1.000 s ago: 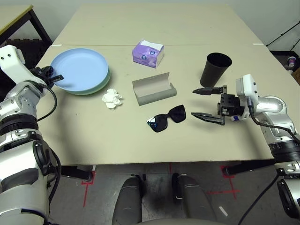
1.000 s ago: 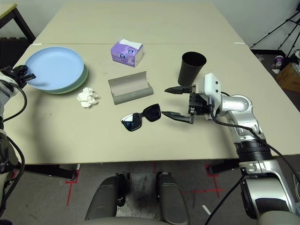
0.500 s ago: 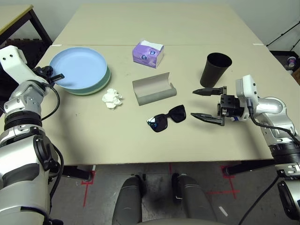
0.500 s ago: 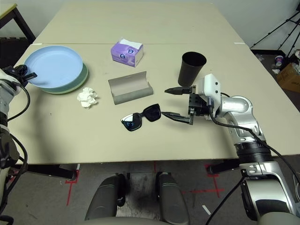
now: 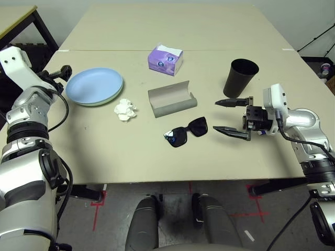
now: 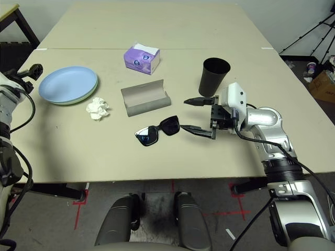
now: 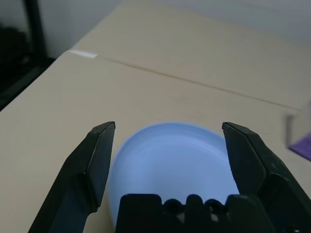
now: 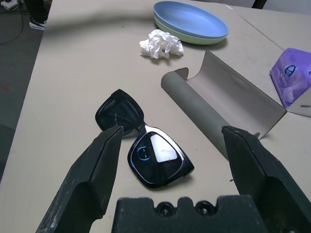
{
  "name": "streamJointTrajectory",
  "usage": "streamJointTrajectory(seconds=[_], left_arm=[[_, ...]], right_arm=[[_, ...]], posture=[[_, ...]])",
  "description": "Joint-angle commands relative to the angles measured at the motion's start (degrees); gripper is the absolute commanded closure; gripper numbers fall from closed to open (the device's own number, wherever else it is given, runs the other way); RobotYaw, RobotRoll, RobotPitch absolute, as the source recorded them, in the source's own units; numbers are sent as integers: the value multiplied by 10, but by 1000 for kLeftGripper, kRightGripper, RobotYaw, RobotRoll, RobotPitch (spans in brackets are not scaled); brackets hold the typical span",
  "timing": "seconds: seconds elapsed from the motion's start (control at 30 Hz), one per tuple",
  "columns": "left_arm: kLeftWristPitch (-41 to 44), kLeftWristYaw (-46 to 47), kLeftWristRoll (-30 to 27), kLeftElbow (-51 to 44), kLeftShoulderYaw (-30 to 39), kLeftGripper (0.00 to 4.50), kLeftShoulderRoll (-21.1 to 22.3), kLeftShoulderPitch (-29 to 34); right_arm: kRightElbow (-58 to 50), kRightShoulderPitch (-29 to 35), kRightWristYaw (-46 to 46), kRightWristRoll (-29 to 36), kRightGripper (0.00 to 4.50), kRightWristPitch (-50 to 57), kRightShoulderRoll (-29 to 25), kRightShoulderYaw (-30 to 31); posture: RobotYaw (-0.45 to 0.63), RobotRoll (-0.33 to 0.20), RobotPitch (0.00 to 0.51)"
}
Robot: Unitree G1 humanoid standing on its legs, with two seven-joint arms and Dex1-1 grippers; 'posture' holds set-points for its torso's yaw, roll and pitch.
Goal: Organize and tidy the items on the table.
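The left arm reaches up along the far-left side, silver forearm bent at the elbow and white wrist housing raised. The left gripper point(image 5: 62, 71) points forward toward the far side, roughly level, jaws spread wide with nothing between them. The right arm comes in from the near right, elbow out, forearm angled inward. The right gripper point(image 5: 226, 114) points left across the tabletop, dipped slightly, its two black fingers point(image 5: 229, 101) standing wide apart and empty.
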Motion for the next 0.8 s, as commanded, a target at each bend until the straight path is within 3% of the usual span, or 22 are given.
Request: streamJointTrajectory(seconds=[0.03,0.17,0.4,0.8], left_arm=[[89,-47,-31,-108,-5,15,15,47],[170,-93,-61,-232,-17,15,21,106],[218,-114,-64,-372,-59,15,5,195],[195,-145,-48,-396,-109,15,-11,252]], right_arm=[[-6,4,0,0,0,0,-6,2],[-5,2,0,0,0,1,-5,4],[-1,-3,0,-1,0,-1,-2,7],[-4,-1,-16,-2,0,14,-7,2]], posture=[[-31,0,139],[-26,0,140],[-21,0,140],[-36,0,128]])
